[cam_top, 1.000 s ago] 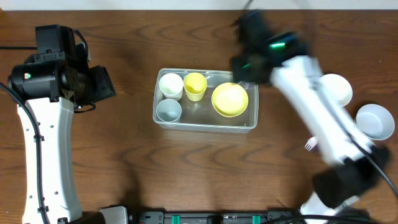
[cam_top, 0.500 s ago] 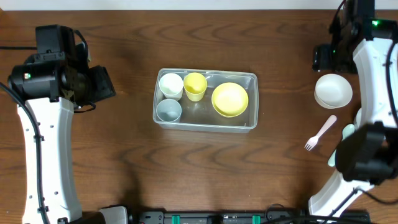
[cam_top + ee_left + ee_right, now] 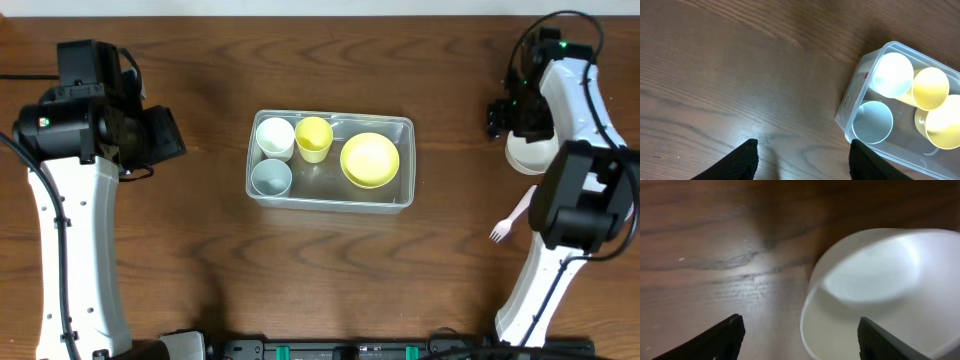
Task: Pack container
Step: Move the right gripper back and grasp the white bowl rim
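The clear plastic container (image 3: 330, 199) sits mid-table holding a white cup (image 3: 275, 137), a yellow cup (image 3: 313, 138), a pale-blue cup (image 3: 271, 177) and a yellow bowl (image 3: 370, 160). It also shows in the left wrist view (image 3: 850, 102), at right. My left gripper (image 3: 802, 162) is open and empty above bare wood left of the container. My right gripper (image 3: 800, 340) is open over the left rim of a white bowl (image 3: 875, 295), which lies at the far right in the overhead view (image 3: 533, 153).
A pink fork (image 3: 513, 216) lies on the table below the white bowl. The right arm's body (image 3: 575, 190) covers the table's right edge. The left arm (image 3: 75, 150) stands at the left.
My right arm has swung from over the container to the far right and now sits at the white bowl's upper left. The left arm has not moved.
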`<action>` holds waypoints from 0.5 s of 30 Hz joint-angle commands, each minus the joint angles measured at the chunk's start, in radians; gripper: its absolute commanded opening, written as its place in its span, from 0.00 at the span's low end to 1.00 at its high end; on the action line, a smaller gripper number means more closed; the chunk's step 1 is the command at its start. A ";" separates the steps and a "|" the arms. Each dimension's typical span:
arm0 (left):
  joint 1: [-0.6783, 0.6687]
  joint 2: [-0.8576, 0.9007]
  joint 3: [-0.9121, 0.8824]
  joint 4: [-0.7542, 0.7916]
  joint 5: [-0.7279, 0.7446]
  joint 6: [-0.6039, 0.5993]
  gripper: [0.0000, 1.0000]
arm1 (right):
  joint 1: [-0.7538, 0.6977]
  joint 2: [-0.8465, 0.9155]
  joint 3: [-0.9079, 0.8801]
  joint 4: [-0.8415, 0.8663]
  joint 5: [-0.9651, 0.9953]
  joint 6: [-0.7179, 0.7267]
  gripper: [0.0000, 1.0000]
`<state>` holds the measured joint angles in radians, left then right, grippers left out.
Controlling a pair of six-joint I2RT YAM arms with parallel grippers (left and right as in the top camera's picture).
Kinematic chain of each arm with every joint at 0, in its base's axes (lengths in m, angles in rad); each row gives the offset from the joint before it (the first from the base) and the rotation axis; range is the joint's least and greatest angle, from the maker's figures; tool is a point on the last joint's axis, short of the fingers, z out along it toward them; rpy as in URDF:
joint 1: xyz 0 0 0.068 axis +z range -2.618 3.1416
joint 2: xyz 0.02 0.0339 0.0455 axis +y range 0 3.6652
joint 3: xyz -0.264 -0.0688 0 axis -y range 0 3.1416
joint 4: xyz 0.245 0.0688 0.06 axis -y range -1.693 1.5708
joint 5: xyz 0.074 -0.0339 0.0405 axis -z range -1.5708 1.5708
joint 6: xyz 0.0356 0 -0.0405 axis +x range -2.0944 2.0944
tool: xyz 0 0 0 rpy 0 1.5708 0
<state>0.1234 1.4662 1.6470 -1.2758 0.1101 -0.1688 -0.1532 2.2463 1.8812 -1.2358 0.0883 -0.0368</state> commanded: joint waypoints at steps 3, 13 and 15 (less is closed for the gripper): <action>0.005 0.004 -0.003 -0.003 0.010 -0.005 0.59 | -0.008 0.072 0.000 0.000 0.016 -0.013 0.63; 0.004 0.004 -0.003 -0.003 0.010 -0.005 0.59 | -0.009 0.084 0.000 0.005 0.034 0.010 0.18; 0.004 0.004 -0.003 -0.003 0.010 -0.005 0.59 | -0.009 0.084 0.000 0.003 0.047 0.025 0.10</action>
<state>0.1234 1.4658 1.6470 -1.2758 0.1101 -0.1688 -0.1532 2.3234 1.8782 -1.2331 0.1097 -0.0303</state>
